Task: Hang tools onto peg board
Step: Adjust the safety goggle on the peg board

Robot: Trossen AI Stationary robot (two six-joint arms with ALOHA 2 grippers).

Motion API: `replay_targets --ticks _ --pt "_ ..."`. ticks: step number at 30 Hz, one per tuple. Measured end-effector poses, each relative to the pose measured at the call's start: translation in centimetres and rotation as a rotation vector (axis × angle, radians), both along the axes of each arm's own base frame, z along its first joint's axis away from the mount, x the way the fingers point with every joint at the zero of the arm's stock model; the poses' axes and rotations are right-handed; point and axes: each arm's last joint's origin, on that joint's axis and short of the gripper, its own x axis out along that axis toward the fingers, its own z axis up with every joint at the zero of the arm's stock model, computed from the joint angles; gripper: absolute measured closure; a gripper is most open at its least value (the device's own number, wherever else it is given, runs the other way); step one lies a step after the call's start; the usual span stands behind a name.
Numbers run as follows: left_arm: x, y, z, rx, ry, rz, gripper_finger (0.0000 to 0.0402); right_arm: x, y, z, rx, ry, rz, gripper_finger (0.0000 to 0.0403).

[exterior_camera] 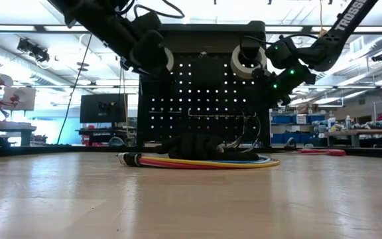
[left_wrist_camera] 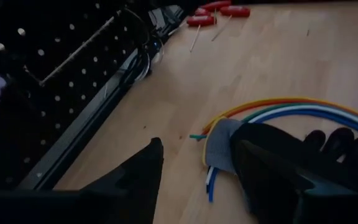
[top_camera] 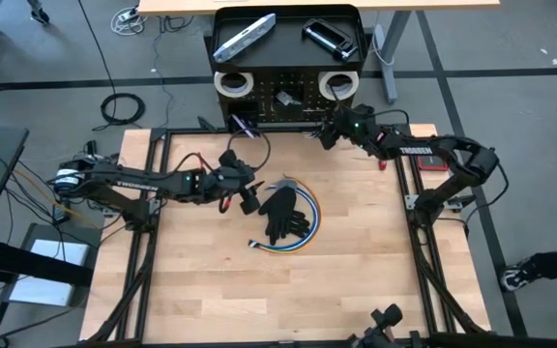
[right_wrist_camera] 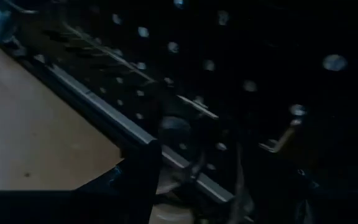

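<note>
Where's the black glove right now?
In the high view, the black glove lies mid-table on the coiled colored cables, just right of the left pincer and in front of the peg board.

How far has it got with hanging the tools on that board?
Partly done. Two white tape rolls already hang on the peg board. Neither the left gripper nor the right gripper holds anything. Black gloves, coloured cables and red-handled tools remain on the table.

You have a wooden table [top_camera: 356,271]; on it lie black gloves [top_camera: 283,215] over coiled cables [top_camera: 303,237], red tools [left_wrist_camera: 219,12], and the pegboard [top_camera: 288,101] at the far edge.
</note>
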Motion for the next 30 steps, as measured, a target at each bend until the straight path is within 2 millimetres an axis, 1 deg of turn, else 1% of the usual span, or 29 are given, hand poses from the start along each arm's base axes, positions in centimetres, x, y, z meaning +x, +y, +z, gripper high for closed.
replay_targets --ticks 2,7,11,14,18,23,30 --pt "0.0 0.0 -0.1 0.0 -0.001 0.0 0.0191 -0.2 -0.1 -0.1 0.009 0.005 0.0 0.0174" --pt "0.2 0.0 0.3 0.003 -0.043 -0.001 0.0191 0.1 0.3 -0.2 0.041 0.004 0.071 0.0174" --pt "0.6 -0.2 0.1 -0.005 -0.052 -0.034 0.0191 0.4 -0.2 -1.4 0.065 0.015 0.088 0.0174" --pt "0.9 -0.2 0.1 0.003 -0.064 -0.043 0.0191 0.3 -0.7 -2.4 0.07 0.033 0.064 0.0174" --pt "0.9 -0.2 0.0 0.005 -0.057 -0.045 0.019 0.2 -1.0 -2.1 0.048 0.016 0.046 0.0174" --pt "0.9 -0.2 0.1 0.008 -0.072 -0.046 0.019 0.1 -1.1 -1.1 -0.005 -0.018 0.011 0.0174" --pt "1.0 -0.2 0.1 0.012 -0.072 -0.049 0.019 0.0 -1.1 -1.1 0.0 -0.03 -0.023 0.0174"
